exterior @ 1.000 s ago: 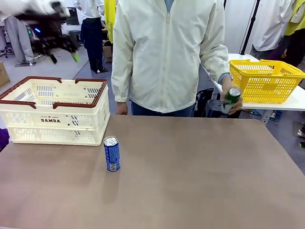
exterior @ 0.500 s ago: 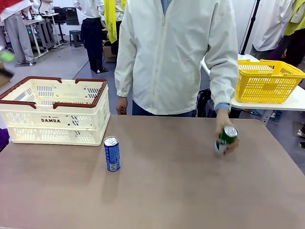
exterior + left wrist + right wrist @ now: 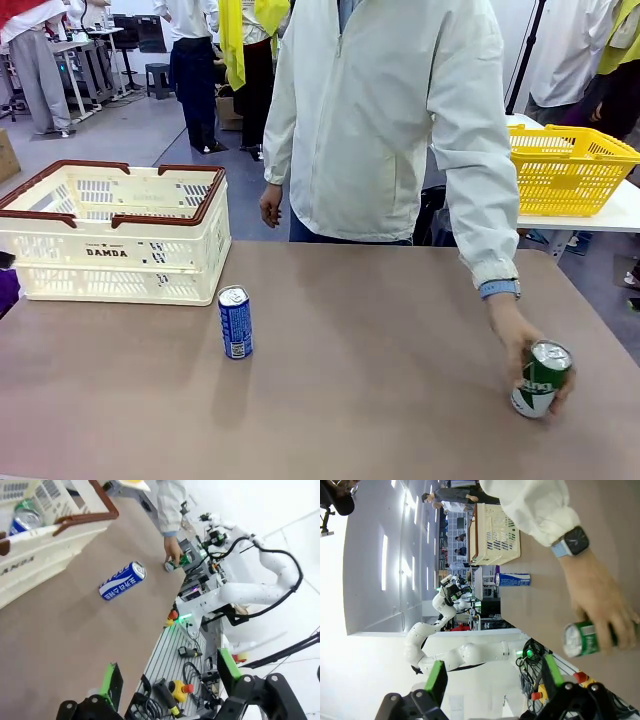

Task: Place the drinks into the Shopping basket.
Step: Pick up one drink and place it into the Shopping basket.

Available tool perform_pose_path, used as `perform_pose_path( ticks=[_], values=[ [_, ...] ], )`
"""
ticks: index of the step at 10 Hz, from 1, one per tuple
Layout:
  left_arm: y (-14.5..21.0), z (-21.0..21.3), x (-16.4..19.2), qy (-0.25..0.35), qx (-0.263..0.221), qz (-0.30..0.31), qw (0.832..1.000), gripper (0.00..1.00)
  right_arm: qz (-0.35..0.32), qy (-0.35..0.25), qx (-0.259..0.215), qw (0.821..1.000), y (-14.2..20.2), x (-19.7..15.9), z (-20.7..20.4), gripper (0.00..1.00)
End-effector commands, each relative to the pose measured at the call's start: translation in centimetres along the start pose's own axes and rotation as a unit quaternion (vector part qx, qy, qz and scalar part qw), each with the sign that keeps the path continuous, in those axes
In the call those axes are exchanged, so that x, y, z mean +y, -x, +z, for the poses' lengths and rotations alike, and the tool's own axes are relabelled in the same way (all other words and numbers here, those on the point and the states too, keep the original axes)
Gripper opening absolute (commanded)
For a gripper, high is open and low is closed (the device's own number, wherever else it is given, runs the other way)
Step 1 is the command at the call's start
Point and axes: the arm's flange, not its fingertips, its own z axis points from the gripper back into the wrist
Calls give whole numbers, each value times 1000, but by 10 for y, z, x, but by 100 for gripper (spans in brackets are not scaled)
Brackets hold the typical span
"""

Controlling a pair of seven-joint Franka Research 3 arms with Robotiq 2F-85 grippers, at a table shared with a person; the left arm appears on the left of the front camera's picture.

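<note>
A blue drink can [image 3: 236, 322] stands upright on the brown table, just in front of the Shopping basket [image 3: 110, 240], a cream slotted crate with a dark red rim. At the near right, a person's hand [image 3: 512, 335] grips a green drink can [image 3: 540, 378], holding it down at the tabletop. My left gripper [image 3: 169, 676] is open and hangs off the table's side, far from the blue can [image 3: 122, 580]. Two cans lie inside the basket [image 3: 45, 545]. My right gripper [image 3: 494, 677] is open, back from the green can [image 3: 585, 637].
A yellow mesh basket [image 3: 570, 170] sits on a white table behind the person at the right. The person in a pale jacket [image 3: 390, 120] stands at the far edge. Bare tabletop [image 3: 380, 360] lies between the two cans.
The person's hand has brought the green can from beside the yellow basket down to the table's near right. My left arm, blurred at the top left earlier, has left the front view.
</note>
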Motion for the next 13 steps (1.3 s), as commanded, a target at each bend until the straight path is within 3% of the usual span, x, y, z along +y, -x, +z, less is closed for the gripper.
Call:
perform_pose_path(
  ticks=[1,11,12,13],
  values=[
    [-7,9,-25,-3,-8,-21,1000,100,-6,-1,3,1000,-1,6,1,100],
    [-6,10,-23,-10,-1,-22,1000,100,-6,-1,3,1000,-1,6,1,100],
    [-30,-15,-41,-71,-28,0,997,100,-6,-1,3,1000,-1,6,1,100],
    [-56,-51,-63,-115,6,3,993,100,-6,-1,3,1000,-1,6,1,100]
  ],
)
